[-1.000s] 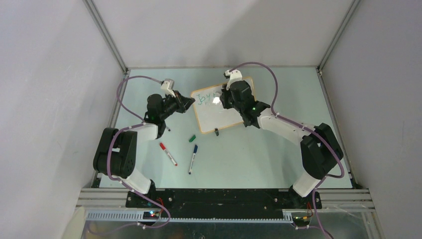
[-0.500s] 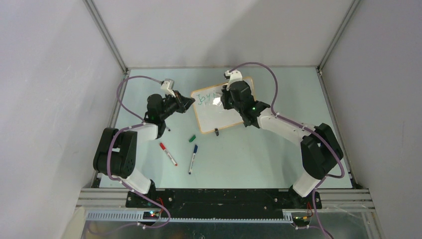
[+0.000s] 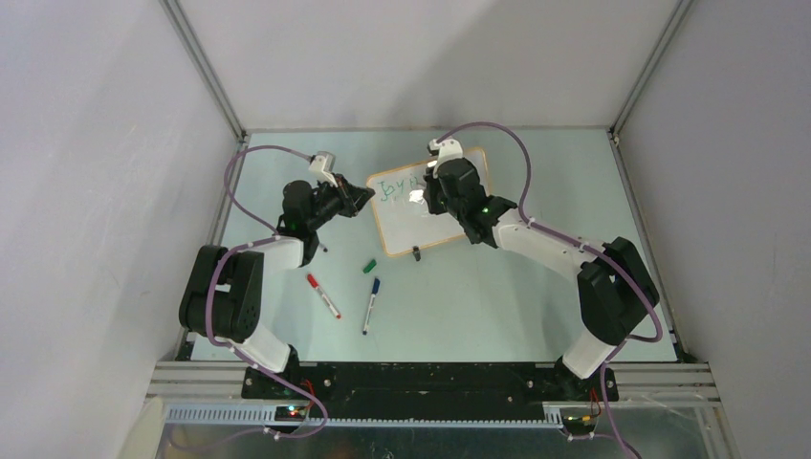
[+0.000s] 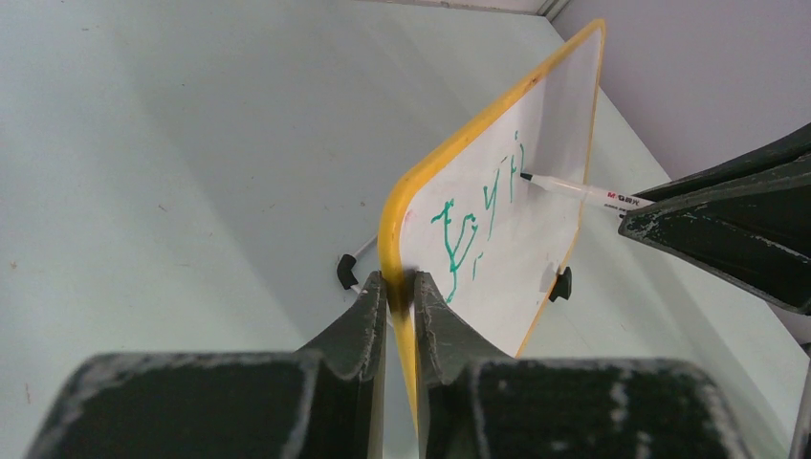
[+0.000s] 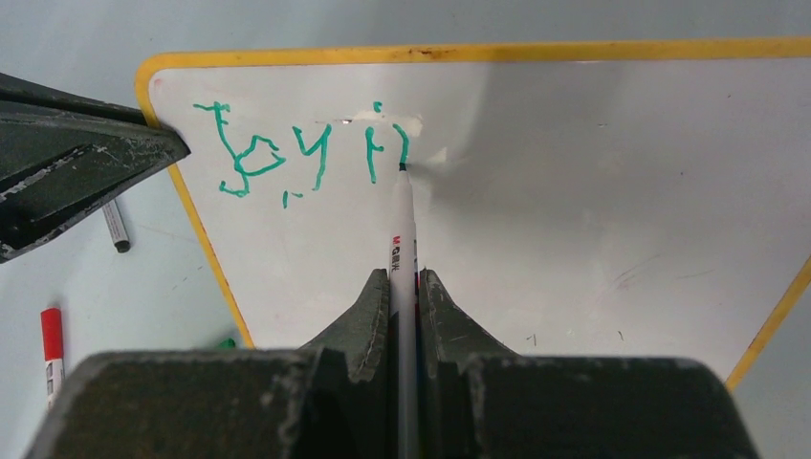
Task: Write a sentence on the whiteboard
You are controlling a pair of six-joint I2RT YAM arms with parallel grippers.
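Right arm point(image 3: 536, 234) shifted slightly over the whiteboard point(image 3: 421, 228) on the pale-green table point(image 3: 478, 296).

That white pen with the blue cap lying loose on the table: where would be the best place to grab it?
Probably mid-barrel on the blue-capped white marker, coming straight down from above and pinching across its width. It lies flat, long sides open, well apart from the red-capped white marker and the small green cap, so nothing crowds either side.
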